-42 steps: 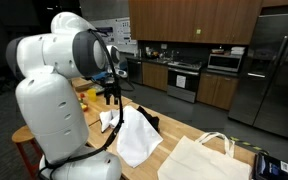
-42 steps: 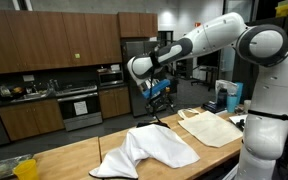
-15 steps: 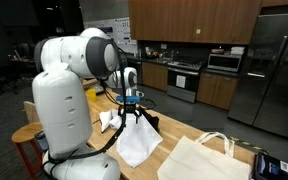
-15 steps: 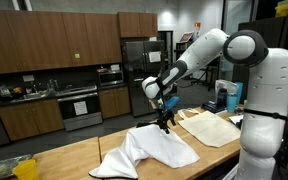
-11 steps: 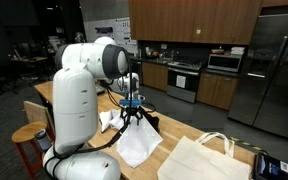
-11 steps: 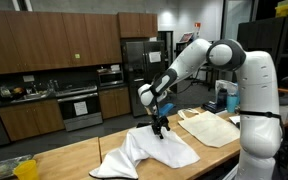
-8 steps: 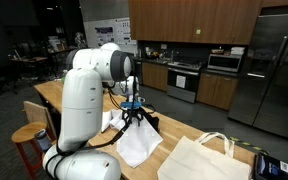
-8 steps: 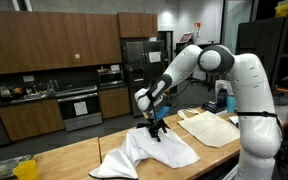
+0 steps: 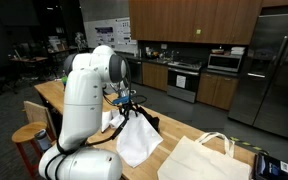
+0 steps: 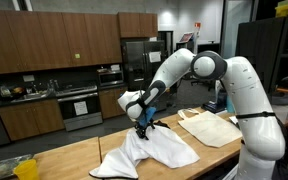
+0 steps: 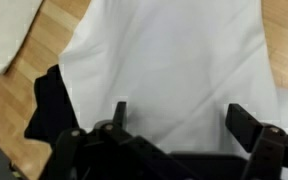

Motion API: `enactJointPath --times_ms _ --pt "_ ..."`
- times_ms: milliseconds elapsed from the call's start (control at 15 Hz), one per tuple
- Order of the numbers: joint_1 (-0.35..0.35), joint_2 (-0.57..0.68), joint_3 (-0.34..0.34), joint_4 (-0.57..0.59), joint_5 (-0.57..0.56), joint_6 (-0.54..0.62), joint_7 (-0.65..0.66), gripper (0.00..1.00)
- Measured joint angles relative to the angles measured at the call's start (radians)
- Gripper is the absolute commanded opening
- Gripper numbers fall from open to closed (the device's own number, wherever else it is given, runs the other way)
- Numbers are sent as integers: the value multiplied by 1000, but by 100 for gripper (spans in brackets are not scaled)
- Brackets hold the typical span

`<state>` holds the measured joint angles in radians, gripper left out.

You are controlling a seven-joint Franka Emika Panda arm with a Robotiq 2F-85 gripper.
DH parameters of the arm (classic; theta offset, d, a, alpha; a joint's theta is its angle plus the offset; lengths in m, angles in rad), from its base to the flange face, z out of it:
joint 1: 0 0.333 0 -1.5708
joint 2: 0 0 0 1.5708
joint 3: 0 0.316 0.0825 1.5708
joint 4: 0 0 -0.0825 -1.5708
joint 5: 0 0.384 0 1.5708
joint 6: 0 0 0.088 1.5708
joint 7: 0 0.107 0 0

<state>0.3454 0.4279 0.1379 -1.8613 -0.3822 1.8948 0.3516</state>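
Note:
A crumpled white cloth [image 9: 136, 140] lies on the wooden table [image 9: 174, 136]; it also shows in the exterior view from the other side [image 10: 156, 149] and fills the wrist view [image 11: 174, 70]. A black cloth [image 9: 148, 123] lies partly under it and shows at the left of the wrist view [image 11: 46, 105]. My gripper [image 10: 144, 131] points down just above the white cloth. Its two fingers [image 11: 182, 122] are spread wide apart with nothing between them, the white cloth right below.
A cream tote bag [image 9: 202, 157] lies flat on the table beside the cloth, also in the exterior view from the other side [image 10: 213, 126]. A yellow item [image 10: 24, 168] sits at the table's far end. A wooden stool [image 9: 26, 137] stands by the table. Kitchen cabinets and a fridge [image 9: 267, 68] stand behind.
The arm has swung across and come down from high above the table to just over the white cloth. The cloths have not moved.

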Motion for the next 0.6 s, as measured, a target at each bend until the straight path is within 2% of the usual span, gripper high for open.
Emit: enactJointPath --times_ms 200,333,600 --pt "79 -10 3 57 -49 -45 117 100" --pt "107 -24 7 68 -61 -83 153 100" --pt "84 -70 27 39 20 -157 86 100"
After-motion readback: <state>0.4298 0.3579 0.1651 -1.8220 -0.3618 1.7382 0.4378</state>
